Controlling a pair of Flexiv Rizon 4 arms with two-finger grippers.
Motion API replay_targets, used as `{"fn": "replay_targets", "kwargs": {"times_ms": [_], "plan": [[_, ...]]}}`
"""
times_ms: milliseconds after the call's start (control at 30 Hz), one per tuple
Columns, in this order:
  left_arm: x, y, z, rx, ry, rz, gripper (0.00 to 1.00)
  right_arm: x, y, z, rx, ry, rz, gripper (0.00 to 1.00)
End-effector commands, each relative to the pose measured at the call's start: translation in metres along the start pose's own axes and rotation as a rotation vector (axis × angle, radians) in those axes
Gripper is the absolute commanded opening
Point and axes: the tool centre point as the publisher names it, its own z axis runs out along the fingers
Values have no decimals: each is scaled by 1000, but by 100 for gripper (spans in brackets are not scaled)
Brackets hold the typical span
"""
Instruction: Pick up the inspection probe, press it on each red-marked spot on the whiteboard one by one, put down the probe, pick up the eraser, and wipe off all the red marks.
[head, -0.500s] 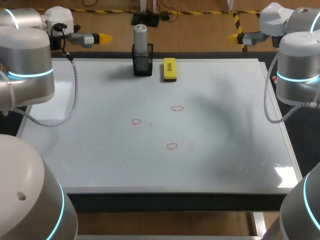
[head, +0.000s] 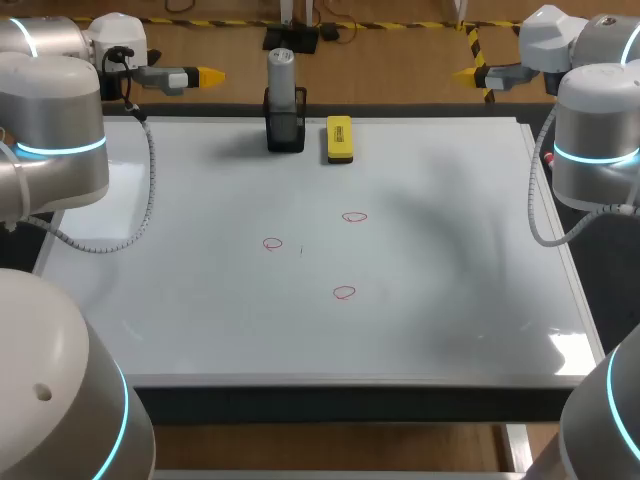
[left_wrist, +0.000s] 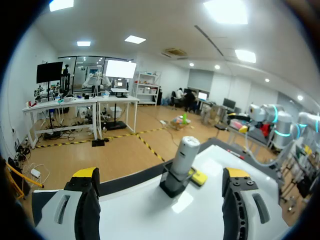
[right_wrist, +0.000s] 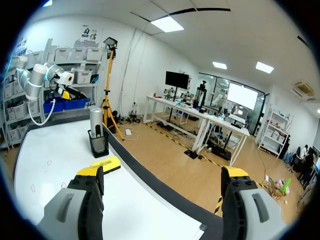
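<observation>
Where the probe (head: 282, 72) stands, the eraser (head: 339, 138) lies beside.

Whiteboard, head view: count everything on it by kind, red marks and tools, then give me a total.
Red marks: 3
Inspection probe: 1
Black holder: 1
Yellow eraser: 1
Total: 6

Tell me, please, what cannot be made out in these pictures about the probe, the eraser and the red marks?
- Probe: its lower end is hidden inside the black holder in every view.
- Eraser: in the left wrist view, partly hidden behind the holder.
- Red marks: in the right wrist view, too small to show their shape.
</observation>
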Motion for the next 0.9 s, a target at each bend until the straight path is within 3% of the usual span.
{"fn": "replay_targets", "kwargs": {"times_ms": [33,700,900], "plan": [[0,0,0,0,0,0,100,0,0,0,1,1,0,100],[0,0,0,0,0,0,100,0,0,0,1,1,0,100],[2,-5,9,19,93,86,100,0,0,0,1,1,0,100]]}}
